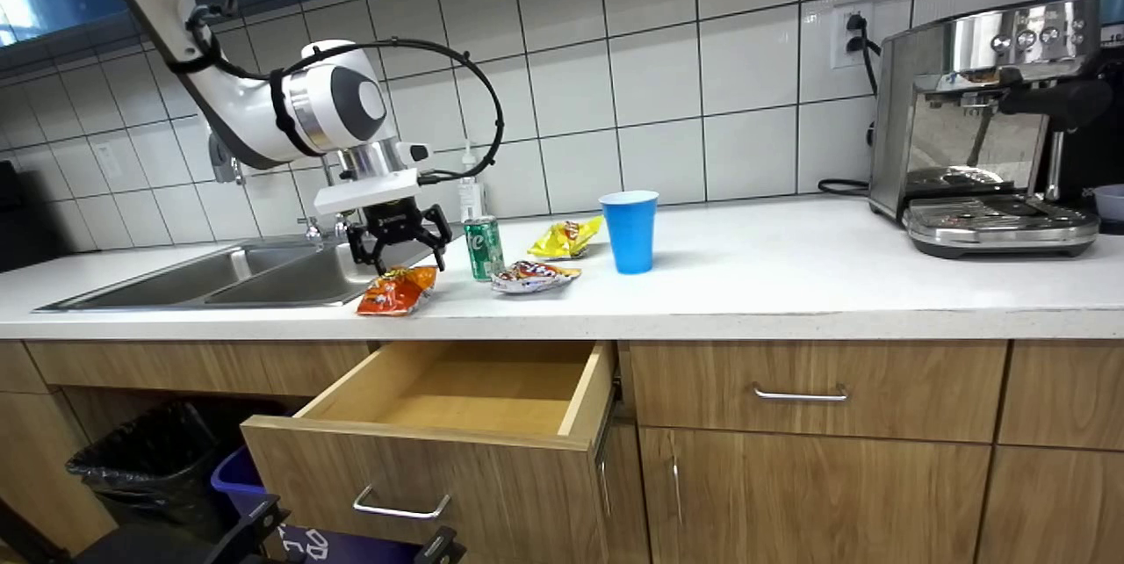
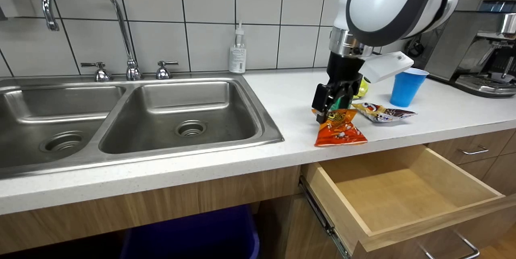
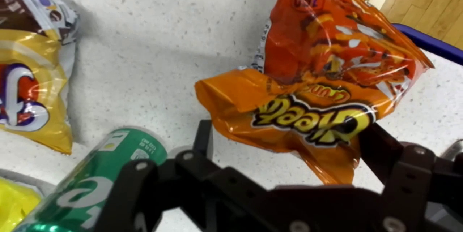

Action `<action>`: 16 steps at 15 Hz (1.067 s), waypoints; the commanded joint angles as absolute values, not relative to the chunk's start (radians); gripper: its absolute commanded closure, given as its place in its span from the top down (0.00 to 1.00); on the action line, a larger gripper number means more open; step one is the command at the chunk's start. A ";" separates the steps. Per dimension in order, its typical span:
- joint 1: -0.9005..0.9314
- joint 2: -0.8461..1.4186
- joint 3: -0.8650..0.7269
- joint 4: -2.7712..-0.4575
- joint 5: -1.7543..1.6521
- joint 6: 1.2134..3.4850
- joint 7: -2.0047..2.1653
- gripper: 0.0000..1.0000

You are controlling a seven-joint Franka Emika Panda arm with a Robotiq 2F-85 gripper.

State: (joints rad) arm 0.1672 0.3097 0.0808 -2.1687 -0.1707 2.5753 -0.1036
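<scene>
An orange-red Cheetos bag (image 1: 397, 290) sits on the white counter near its front edge; it also shows in an exterior view (image 2: 340, 130) and the wrist view (image 3: 325, 62). My gripper (image 1: 411, 267) is open just above it. In the wrist view the gripper (image 3: 289, 130) has its fingers spread on either side of the bag's upper end; the right finger is partly hidden behind the bag, and contact cannot be told. A green can (image 1: 484, 248) stands close beside the left finger, also in the wrist view (image 3: 108, 181). A brown-yellow snack bag (image 1: 536, 277) lies near the can.
A yellow bag (image 1: 566, 239) and a blue cup (image 1: 630, 233) stand farther along the counter. A wooden drawer (image 1: 421, 480) is pulled out below. A double sink (image 2: 258, 138) with a faucet, a clear pump bottle (image 2: 238, 55), a coffee machine (image 1: 992, 133) and a purple bin (image 2: 193, 234) are around.
</scene>
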 commanded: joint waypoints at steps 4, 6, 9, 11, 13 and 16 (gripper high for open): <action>0.138 0.239 0.090 -2.252 -0.181 2.583 -0.151 1.00; 0.133 0.229 0.088 -2.267 -0.183 2.583 -0.159 1.00; 0.124 0.215 0.089 -2.287 -0.178 2.581 -0.174 1.00; 0.119 0.205 0.091 -2.302 -0.173 2.579 -0.182 1.00; 0.116 0.196 0.092 -2.314 -0.170 2.579 -0.186 1.00; 0.111 0.183 0.090 -2.332 -0.168 2.579 -0.190 1.00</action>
State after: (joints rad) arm 0.1339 0.2315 0.0808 -2.2877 -0.1707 2.5753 -0.1536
